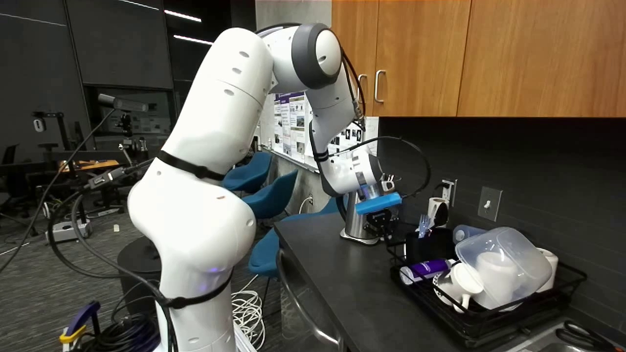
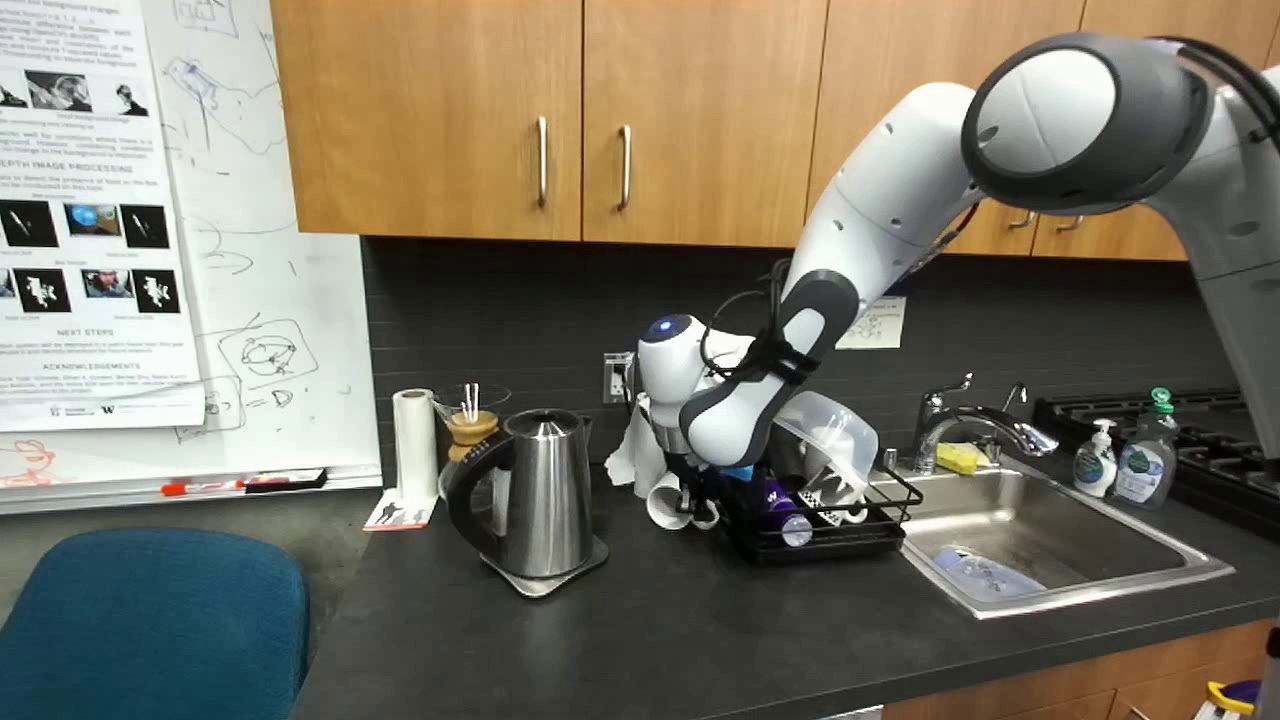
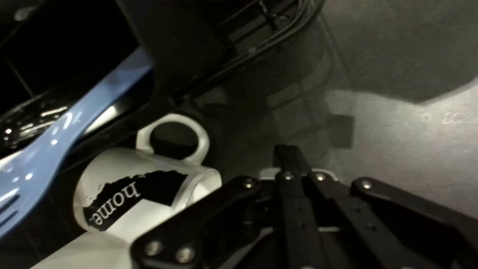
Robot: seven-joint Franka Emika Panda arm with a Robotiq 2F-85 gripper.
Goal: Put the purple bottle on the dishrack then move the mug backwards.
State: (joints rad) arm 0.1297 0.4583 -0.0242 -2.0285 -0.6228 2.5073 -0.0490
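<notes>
The purple bottle (image 1: 430, 267) lies on its side in the black dishrack (image 1: 481, 337). In an exterior view the bottle (image 2: 776, 497) points its clear end toward the counter's front, over the rack's (image 2: 825, 547) near side. A white mug (image 2: 664, 503) lies on its side on the counter beside the rack. In the wrist view this mug (image 3: 130, 194) shows a black "home." print, its handle toward the rack. My gripper (image 3: 289, 151) is shut and empty, with its fingertips together to the right of the mug's mouth. The gripper also shows beside the rack in both exterior views (image 1: 389, 235) (image 2: 688, 492).
A steel kettle (image 2: 548, 500) stands on the counter to the mug's left. The rack also holds white mugs (image 1: 464, 281), a clear plastic container (image 1: 523, 259) and a blue fork (image 1: 423, 225). A paper towel roll (image 2: 648, 460) stands behind the mug. A sink (image 2: 1030, 530) adjoins the rack.
</notes>
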